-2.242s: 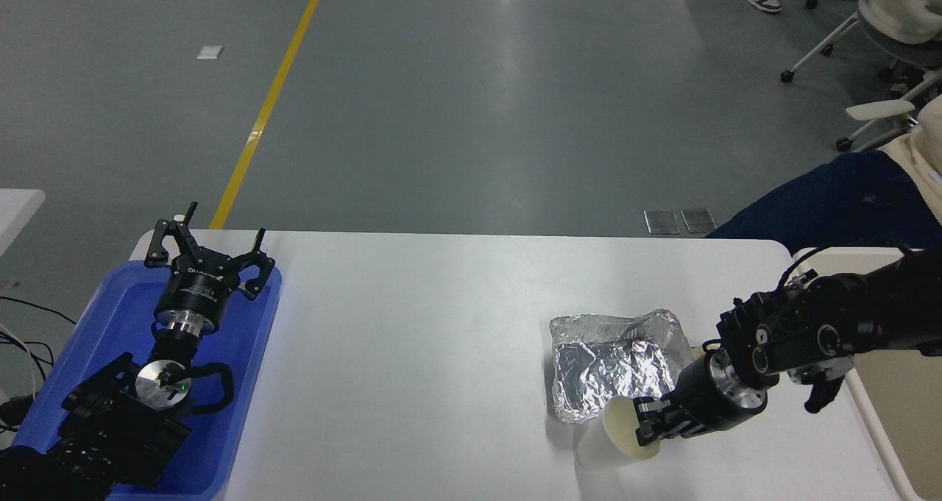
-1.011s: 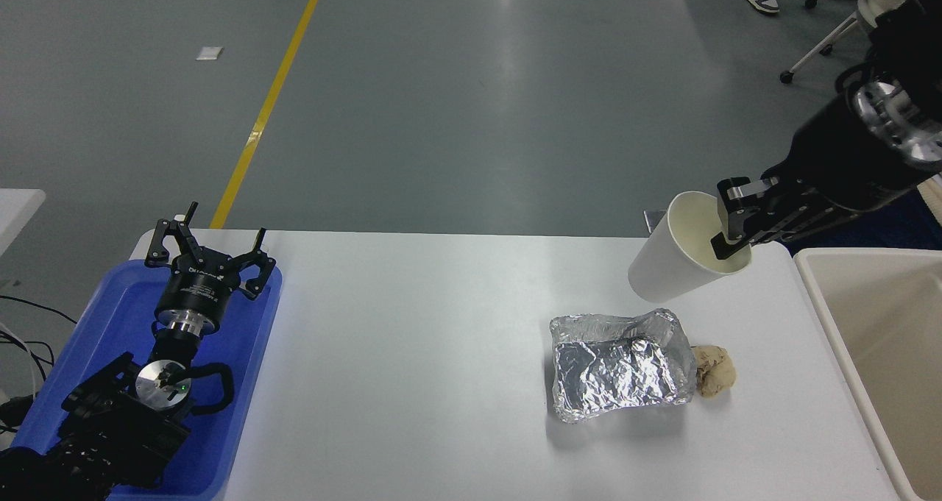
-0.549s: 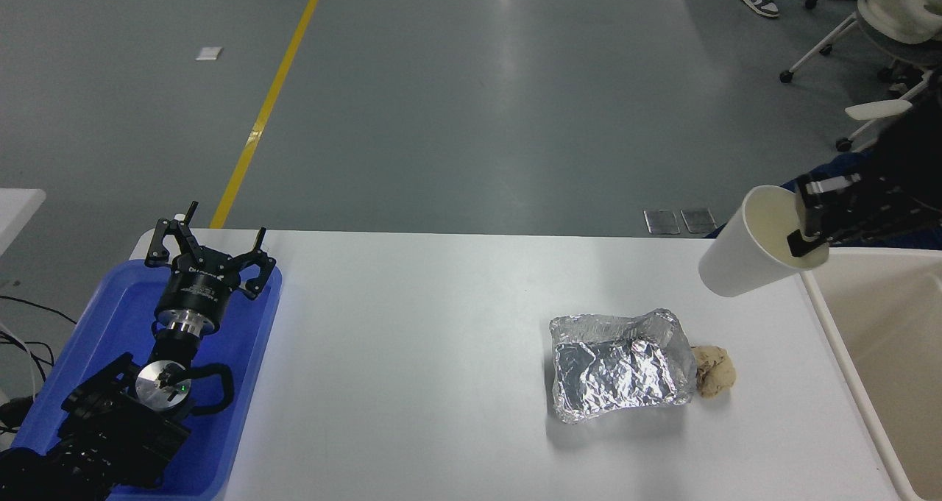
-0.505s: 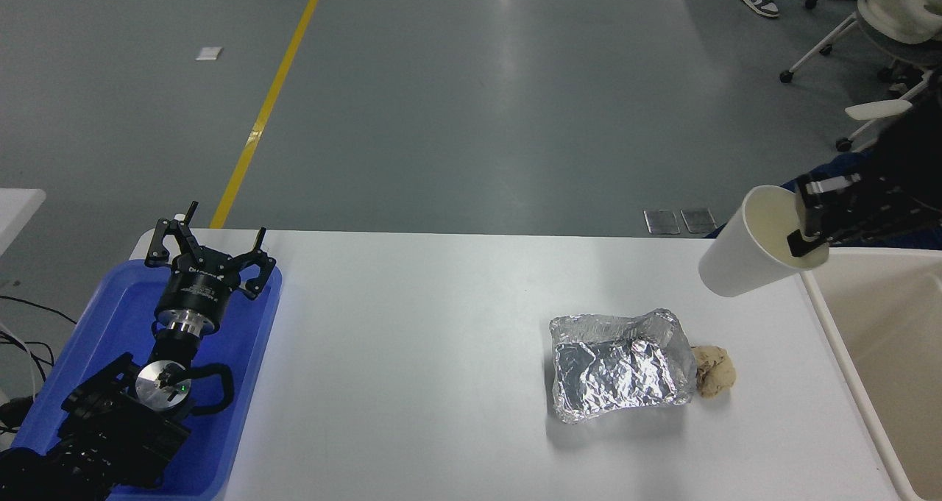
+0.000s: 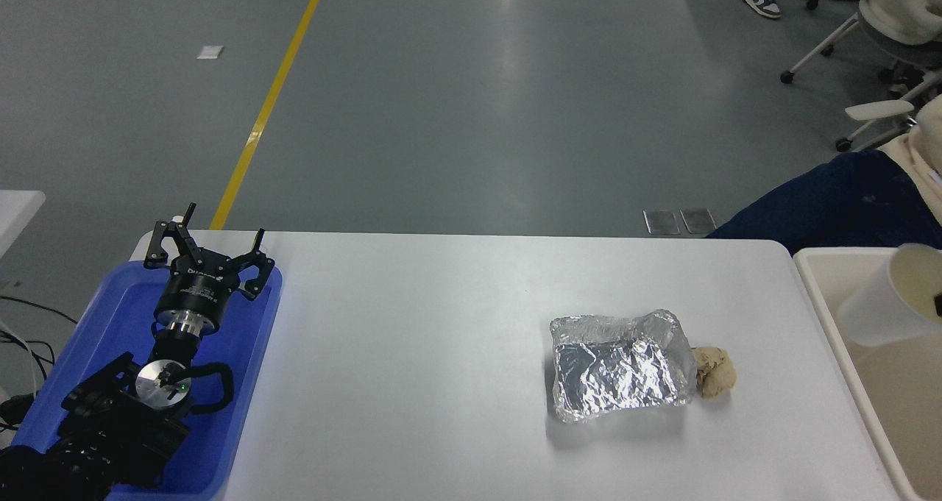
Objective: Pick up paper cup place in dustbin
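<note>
The paper cup (image 5: 883, 299) hangs tilted in the air at the far right edge, above the open beige dustbin (image 5: 831, 254), its mouth turned right. Of my right gripper only a dark fingertip (image 5: 937, 306) shows, inside the cup's mouth at the picture's edge; the rest is out of view. The cup is off the table and touches neither the table nor the bin's rim. My left gripper (image 5: 202, 254) is parked open and empty over the blue tray at the lower left.
A crumpled silver foil tray (image 5: 618, 372) lies right of the table's middle with a small tan doughy lump (image 5: 715, 371) against its right side. The blue tray (image 5: 110, 324) is below the left arm. A person's dark-trousered leg (image 5: 831, 203) is at the far right corner.
My right gripper has carried the cup from the table beside the foil tray up and to the right, over the table's right edge to above the dustbin. The left arm has not moved.
</note>
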`<action>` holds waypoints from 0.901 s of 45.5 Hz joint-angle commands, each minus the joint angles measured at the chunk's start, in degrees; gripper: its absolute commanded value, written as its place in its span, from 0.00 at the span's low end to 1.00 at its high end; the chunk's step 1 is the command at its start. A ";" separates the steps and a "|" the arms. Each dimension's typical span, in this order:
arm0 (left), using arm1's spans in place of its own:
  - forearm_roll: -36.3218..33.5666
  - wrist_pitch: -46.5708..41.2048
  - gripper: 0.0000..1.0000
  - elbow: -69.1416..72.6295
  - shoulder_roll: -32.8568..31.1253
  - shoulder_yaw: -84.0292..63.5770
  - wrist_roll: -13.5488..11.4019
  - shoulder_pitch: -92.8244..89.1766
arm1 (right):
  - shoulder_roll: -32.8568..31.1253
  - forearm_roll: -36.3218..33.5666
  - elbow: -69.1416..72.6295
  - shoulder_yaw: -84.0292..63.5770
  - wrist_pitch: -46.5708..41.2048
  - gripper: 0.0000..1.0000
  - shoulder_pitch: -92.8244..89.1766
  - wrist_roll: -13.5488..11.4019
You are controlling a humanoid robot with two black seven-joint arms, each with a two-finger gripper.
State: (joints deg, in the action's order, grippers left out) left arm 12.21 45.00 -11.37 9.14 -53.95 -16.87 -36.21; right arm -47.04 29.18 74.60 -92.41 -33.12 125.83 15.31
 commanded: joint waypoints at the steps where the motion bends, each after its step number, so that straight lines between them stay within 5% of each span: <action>1: 0.01 0.00 1.00 -0.06 0.00 -0.01 -0.01 0.00 | -4.81 -4.48 -14.21 8.37 11.49 0.00 -20.17 -0.01; 12: 0.01 0.00 1.00 0.03 0.00 -0.01 -0.01 0.00 | -6.92 -4.05 -31.25 23.75 13.70 0.00 -43.90 -0.45; 21: 0.01 0.00 1.00 0.03 0.00 -0.01 -0.01 0.00 | -4.55 -4.40 -42.95 37.37 13.69 0.00 -60.16 -3.53; 41: 0.01 0.00 1.00 -0.06 0.00 -0.01 -0.01 0.00 | 8.37 -5.72 -66.86 50.48 13.78 0.00 -80.57 -6.42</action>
State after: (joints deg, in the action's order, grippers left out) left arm 12.22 45.00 -11.36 9.14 -53.97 -16.88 -36.21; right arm -44.00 24.19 18.95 -49.05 -19.55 55.65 10.95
